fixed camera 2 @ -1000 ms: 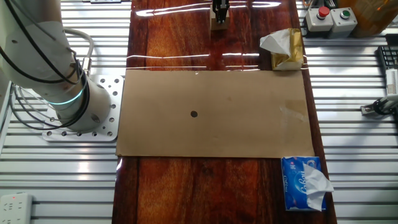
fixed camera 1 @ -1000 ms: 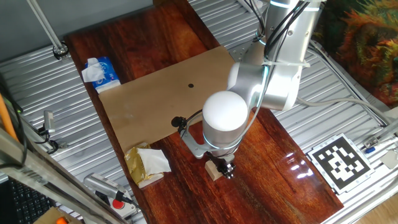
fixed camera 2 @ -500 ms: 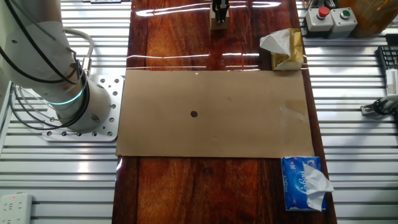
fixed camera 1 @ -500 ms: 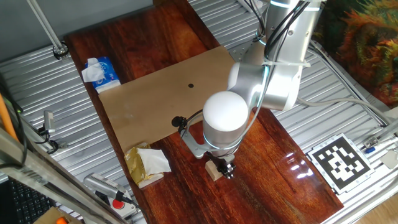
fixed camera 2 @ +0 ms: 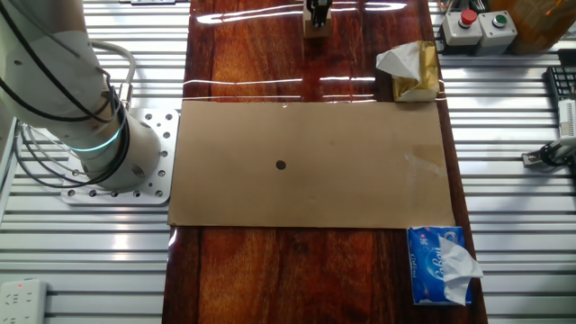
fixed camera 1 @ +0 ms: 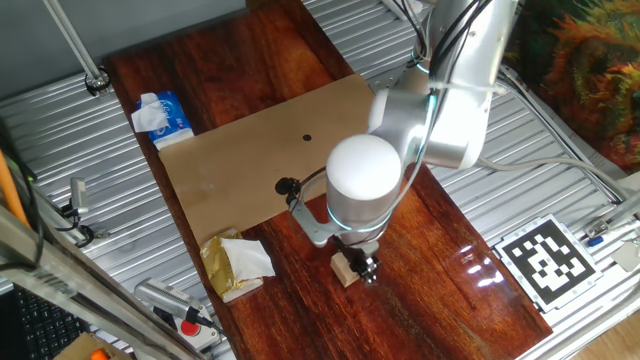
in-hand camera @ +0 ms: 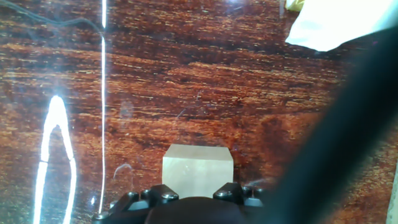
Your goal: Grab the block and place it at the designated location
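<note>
The block [fixed camera 1: 346, 268] sits at the tip of the claw [fixed camera 1: 366, 270], over the bare dark wood of the counter [fixed camera 1: 440, 260], off the cardboard sheet [fixed camera 1: 262, 150]. In the hand view the block [in-hand camera: 198, 170] shows as a pale square face just beyond the claw's black body, with the wood grain behind it. The fingertips show in that view, one on each side of the block, but in both fixed views the arm covers most of the claw, so whether it is pinching the block or only standing around it cannot be told; nor can it be told whether the block rests on the wood or hangs just above it.

Against the frame half a second earlier, the arm's white elbow dome and the links above it have shifted slightly up and back, and in the other fixed view the block [fixed camera 2: 315, 26] and claw [fixed camera 2: 317, 11] sit a little nearer the top edge.

The black dot [fixed camera 1: 307, 138] lies on the cardboard, well apart from the block. The gold-and-white wrapper [fixed camera 1: 236, 263] lies just off the cardboard's corner, and the blue tissue pack [fixed camera 1: 160, 116] and the square tag [fixed camera 1: 546, 262] are where they were.
</note>
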Controlling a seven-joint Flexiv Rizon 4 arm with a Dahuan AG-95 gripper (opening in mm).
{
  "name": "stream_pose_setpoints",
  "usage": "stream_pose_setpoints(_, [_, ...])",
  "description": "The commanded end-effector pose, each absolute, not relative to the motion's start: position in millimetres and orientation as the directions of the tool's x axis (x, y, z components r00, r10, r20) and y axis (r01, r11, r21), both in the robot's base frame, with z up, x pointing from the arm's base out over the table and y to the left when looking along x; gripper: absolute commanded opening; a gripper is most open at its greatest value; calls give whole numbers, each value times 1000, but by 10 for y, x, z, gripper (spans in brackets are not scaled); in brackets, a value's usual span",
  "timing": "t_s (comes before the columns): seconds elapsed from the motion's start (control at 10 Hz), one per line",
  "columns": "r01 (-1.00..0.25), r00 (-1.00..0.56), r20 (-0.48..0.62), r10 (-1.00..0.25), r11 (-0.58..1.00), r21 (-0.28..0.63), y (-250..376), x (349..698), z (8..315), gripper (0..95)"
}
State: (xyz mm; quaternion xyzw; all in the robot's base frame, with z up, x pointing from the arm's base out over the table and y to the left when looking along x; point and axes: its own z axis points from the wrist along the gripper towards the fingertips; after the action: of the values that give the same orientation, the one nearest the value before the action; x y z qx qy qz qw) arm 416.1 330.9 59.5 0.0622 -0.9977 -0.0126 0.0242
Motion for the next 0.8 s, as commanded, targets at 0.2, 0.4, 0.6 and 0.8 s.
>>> stream_pose_setpoints(0.2, [-121, -991, 51, -122, 992, 30, 3288, 4124, 790, 380])
stream_pose_setpoints(0.4, [-122, -991, 49, -124, 992, 33, 3245, 4089, 884, 380])
stream_pose_setpoints(0.6, [-124, -991, 50, -125, 992, 35, 3179, 4038, 975, 380])
stream_pose_setpoints(0.8, [-129, -990, 49, -130, 991, 33, 3145, 4008, 1041, 380])
